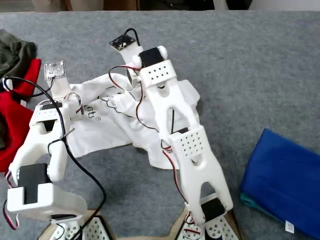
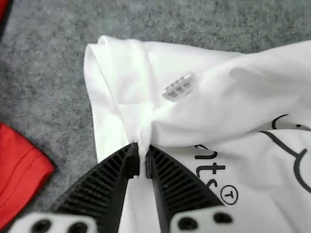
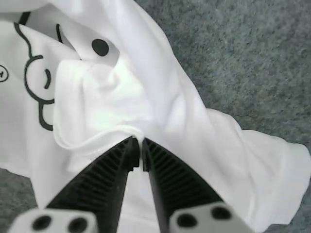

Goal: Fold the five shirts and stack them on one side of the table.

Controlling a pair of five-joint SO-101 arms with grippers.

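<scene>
A white shirt (image 1: 112, 122) with a black line drawing lies crumpled in the middle of the grey table. My left gripper (image 2: 141, 164) is shut on a pinched fold of the white shirt (image 2: 204, 111) near its sleeve edge, on the shirt's left side (image 1: 75, 102) in the high view. At the shirt's far side my right gripper (image 3: 137, 147) is shut on another fold of the white shirt (image 3: 121, 97); the high view shows that gripper (image 1: 131, 76) too. A folded blue shirt (image 1: 285, 177) lies at the right edge.
A red shirt (image 1: 15, 122) and a dark green one (image 1: 15, 52) lie heaped at the table's left edge; the red shirt (image 2: 19, 177) is close to my left gripper. A teal edge (image 1: 250, 202) peeks out under the blue shirt. Bare grey table (image 1: 250, 65) stretches across the far right.
</scene>
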